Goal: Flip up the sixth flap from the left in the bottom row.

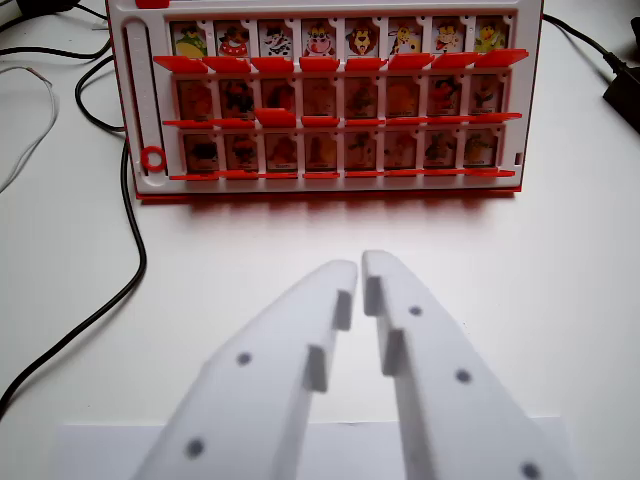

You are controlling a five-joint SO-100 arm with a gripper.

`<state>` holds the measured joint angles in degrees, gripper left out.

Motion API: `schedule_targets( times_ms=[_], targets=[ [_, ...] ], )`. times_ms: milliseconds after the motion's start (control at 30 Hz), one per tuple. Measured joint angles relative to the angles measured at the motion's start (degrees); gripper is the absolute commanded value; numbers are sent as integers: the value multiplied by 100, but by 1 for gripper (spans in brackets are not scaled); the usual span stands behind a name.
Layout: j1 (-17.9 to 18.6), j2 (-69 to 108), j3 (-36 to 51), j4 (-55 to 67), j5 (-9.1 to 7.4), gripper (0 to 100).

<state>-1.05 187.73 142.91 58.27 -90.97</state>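
White bench point(560, 260) fills the scene, with black cables point(120, 290) trailing along its left side. At the far edge stands a red-and-white plastic guessing-game board point(135, 100) with three rows of picture flaps. The sixth flap from the left in the bottom row point(400, 150) looks untouched, so by my reading the flipping remains to be done. The white plastic pincer point(360, 268) hovers near, well short of the board, its tips almost together and gripping nothing.

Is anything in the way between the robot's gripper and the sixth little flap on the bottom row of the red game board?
No, nothing visible. Only bare white table lies between the gripper and the sixth flap in the red game board's bottom row. The black cable stays off to the wrist view's left.
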Motion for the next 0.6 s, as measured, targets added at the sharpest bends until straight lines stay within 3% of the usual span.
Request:
schedule_targets(
  times_ms=[600],
  targets=[
    [0,0,0,9,53,0]
  ],
)
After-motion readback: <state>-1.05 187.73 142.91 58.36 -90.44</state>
